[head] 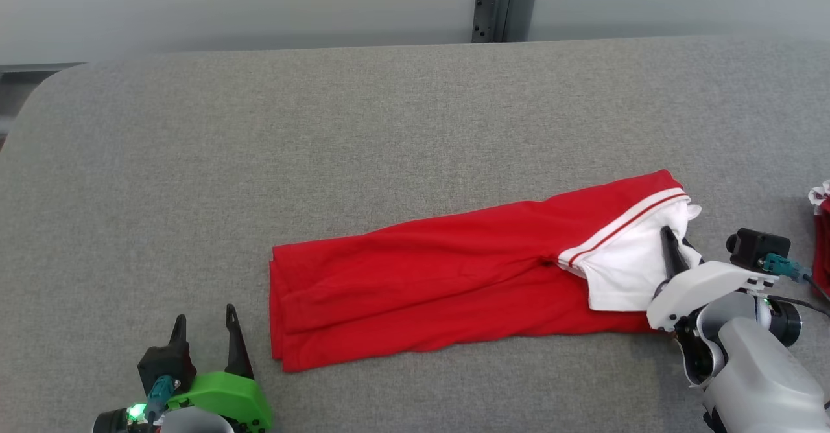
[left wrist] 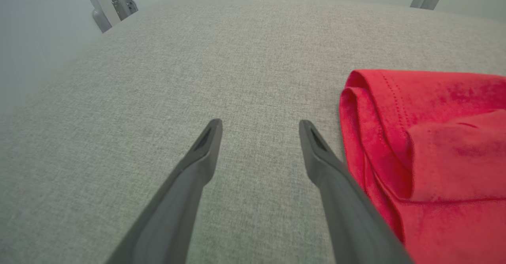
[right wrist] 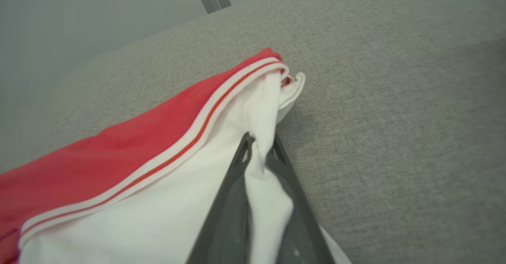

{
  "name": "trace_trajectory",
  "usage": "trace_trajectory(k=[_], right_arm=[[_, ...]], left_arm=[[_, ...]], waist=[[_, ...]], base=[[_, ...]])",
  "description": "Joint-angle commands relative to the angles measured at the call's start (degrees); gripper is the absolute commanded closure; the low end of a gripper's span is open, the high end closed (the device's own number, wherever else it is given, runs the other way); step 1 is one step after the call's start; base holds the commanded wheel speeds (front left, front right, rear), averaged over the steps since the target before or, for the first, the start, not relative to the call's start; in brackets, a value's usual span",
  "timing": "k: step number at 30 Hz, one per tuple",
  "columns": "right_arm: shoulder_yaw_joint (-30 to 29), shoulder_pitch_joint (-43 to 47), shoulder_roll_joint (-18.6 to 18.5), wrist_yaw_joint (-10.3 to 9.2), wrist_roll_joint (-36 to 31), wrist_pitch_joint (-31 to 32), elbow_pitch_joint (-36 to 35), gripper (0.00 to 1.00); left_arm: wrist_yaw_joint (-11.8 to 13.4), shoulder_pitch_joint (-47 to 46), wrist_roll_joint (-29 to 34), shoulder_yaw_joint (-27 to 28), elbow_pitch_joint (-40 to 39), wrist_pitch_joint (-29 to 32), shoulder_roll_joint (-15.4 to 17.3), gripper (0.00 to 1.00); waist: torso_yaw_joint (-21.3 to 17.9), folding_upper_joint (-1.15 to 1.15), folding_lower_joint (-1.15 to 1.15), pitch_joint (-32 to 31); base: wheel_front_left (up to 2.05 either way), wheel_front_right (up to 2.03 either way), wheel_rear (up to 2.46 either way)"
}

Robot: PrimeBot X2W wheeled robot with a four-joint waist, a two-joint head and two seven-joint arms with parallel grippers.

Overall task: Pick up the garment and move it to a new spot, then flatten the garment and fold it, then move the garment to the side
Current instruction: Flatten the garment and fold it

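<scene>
A red garment with a white end panel and a red-and-white striped band lies folded into a long strip across the grey table. My right gripper is shut on the white fabric at the garment's right end, a fold of cloth pinched between its fingers. My left gripper stands open near the front left, just left of the garment's red left end, with bare table between its fingers.
Another red and white piece of cloth lies at the table's right edge. A grey metal post stands behind the far edge. Wide bare table stretches behind and to the left of the garment.
</scene>
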Motion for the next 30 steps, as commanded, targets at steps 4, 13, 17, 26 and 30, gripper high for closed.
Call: trace_trajectory(k=[4, 13, 17, 26, 30], right_arm=[[1.7, 1.2, 1.4, -0.11, -2.7, -0.4, -7.5, 1.0], [14.6, 5.1, 4.2, -0.08, 0.8, 0.6, -19.1, 1.0], [20.7, 6.0, 4.7, -0.07, 4.2, 2.9, -22.5, 1.0], [28.0, 2.9, 6.7, -0.07, 8.3, 4.4, -21.7, 1.0], [30.1, 0.8, 7.5, -0.07, 9.2, 3.9, -19.4, 1.0]], left_arm=[[-0.5, 0.5, -0.5, -0.1, 0.4, 0.0, 0.2, 0.0], [-0.7, 1.2, 0.3, -0.9, 0.6, 0.0, 0.2, 0.0], [-0.9, 1.4, 0.6, -2.0, 0.4, 0.0, 0.2, 0.0], [-1.5, -1.0, 0.7, -7.3, 0.7, 0.0, 0.2, 0.0], [-1.2, -1.8, -0.4, -10.3, 0.7, 0.0, 0.2, 0.0]], waist=[[-1.2, 0.0, 0.0, -1.3], [-0.8, 0.0, 0.0, -3.1], [1.1, 0.0, 0.0, -3.5], [8.8, 0.0, 0.0, -2.8], [12.9, 0.0, 0.0, -2.4]], base=[[0.0, 0.0, 0.0], [0.0, 0.0, 0.0], [0.0, 0.0, 0.0], [0.0, 0.0, 0.0], [0.0, 0.0, 0.0]])
